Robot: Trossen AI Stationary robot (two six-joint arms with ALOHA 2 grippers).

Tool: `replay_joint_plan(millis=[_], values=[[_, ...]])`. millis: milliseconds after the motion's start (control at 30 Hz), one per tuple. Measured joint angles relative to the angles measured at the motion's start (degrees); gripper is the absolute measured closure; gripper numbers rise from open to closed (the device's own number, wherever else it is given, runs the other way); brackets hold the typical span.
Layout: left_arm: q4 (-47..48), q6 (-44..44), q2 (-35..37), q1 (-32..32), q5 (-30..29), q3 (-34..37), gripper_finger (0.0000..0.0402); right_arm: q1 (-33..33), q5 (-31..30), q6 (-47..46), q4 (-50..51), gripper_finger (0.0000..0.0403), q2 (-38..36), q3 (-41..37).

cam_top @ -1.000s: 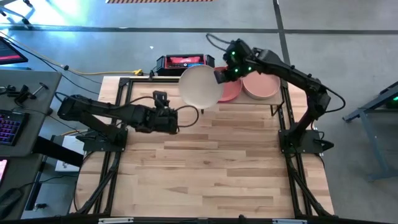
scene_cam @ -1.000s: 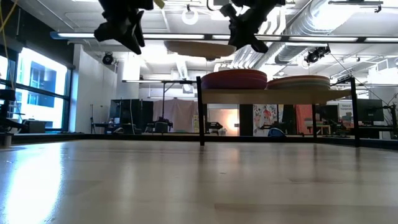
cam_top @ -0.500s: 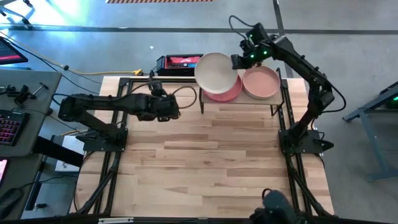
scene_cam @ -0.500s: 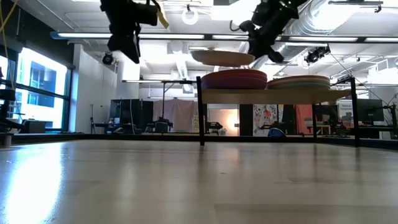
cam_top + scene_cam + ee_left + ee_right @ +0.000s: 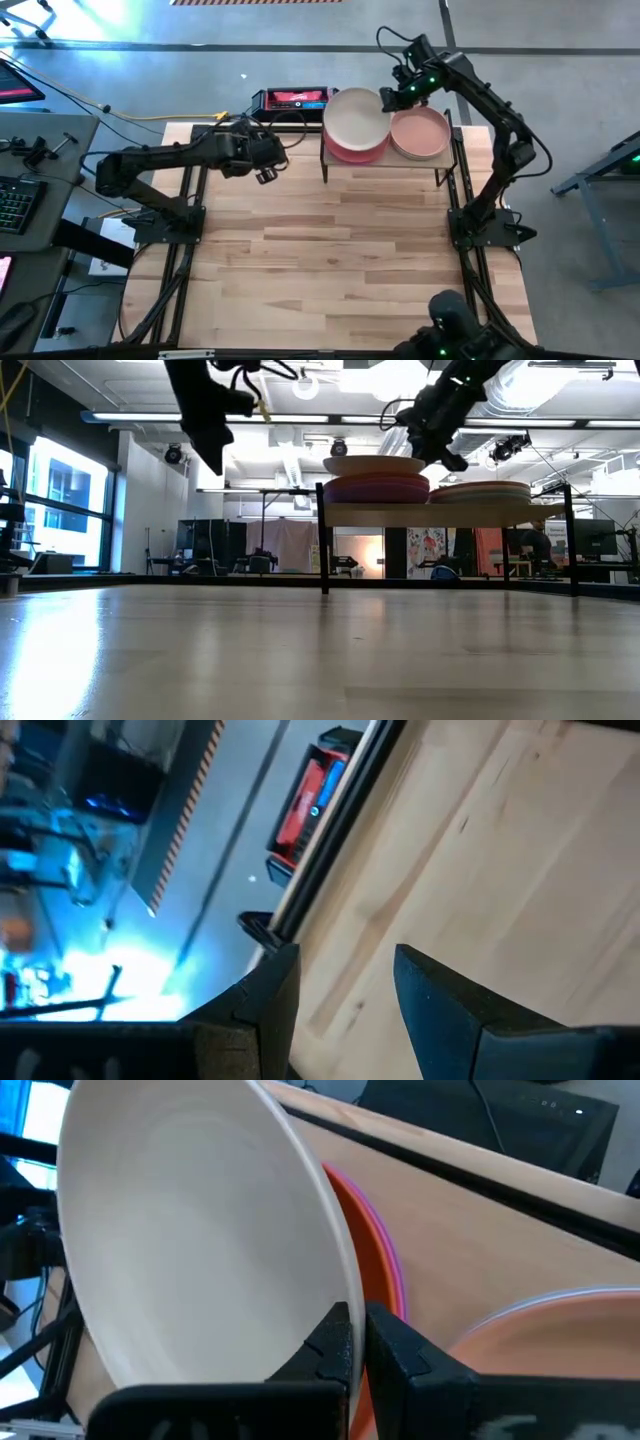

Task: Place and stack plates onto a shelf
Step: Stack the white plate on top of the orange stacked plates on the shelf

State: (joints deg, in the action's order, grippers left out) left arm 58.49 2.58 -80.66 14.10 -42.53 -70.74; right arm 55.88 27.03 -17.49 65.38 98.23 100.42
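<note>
High view
Shelf [image 5: 440, 160]: stands at the far edge of the worktop [image 5: 340, 260], right of centre; two stacks of plates on it.
Left stack: cream plate [image 5: 355, 117] uppermost, over a pink-red stack [image 5: 352, 153] whose near rim shows beneath it.
Right stack [image 5: 420, 134]: pale pink plate on top, side by side with the left stack.
Right end effector [image 5: 388, 98]: at the cream plate's right rim, between the two stacks, pinching the rim.
Left end effector [image 5: 265, 172]: over the worktop's far left part, well apart from the shelf, holding nothing.
Surroundings: red and black box [image 5: 296, 99] on the floor just beyond the worktop's far edge; keyboard [image 5: 14, 205] on a desk to the left.

Low view
Shelf [image 5: 440, 511]: board on thin black legs.
Left stack [image 5: 376, 488]: cream plate [image 5: 374, 464] lies about level on the magenta plates.
Right stack [image 5: 480, 491]: lower, flatter pile.
Right end effector [image 5: 436, 450]: comes down from above onto the cream plate's right edge.
Left arm [image 5: 205, 410]: hangs high on the left, clear of the shelf.

Left wrist view
Left end effector [image 5: 345, 985]: fingers spread apart, nothing between them; bare worktop [image 5: 520, 870] ahead, red box [image 5: 308, 805] past its edge.

Right wrist view
Right end effector [image 5: 358, 1342]: fingers clamped on the cream plate's [image 5: 190, 1230] rim.
Beneath: magenta rim [image 5: 385, 1250] and an orange rim below it.
Beside: pale pink plate [image 5: 560, 1340] of the other stack.
</note>
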Motion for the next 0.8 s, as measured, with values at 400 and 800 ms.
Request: replay_joint_plan(millis=[400,800], values=[[-0.7,1.8,0.0,2.8,2.6,0.0,0.0249,-2.1,-0.2,1.5,4.1,0.0403,0.6,0.0],[-2.4,1.8,0.0,2.8,2.6,0.0,0.0249,-3.6,-3.1,-0.7,4.4,0.0403,0.6,0.0]])
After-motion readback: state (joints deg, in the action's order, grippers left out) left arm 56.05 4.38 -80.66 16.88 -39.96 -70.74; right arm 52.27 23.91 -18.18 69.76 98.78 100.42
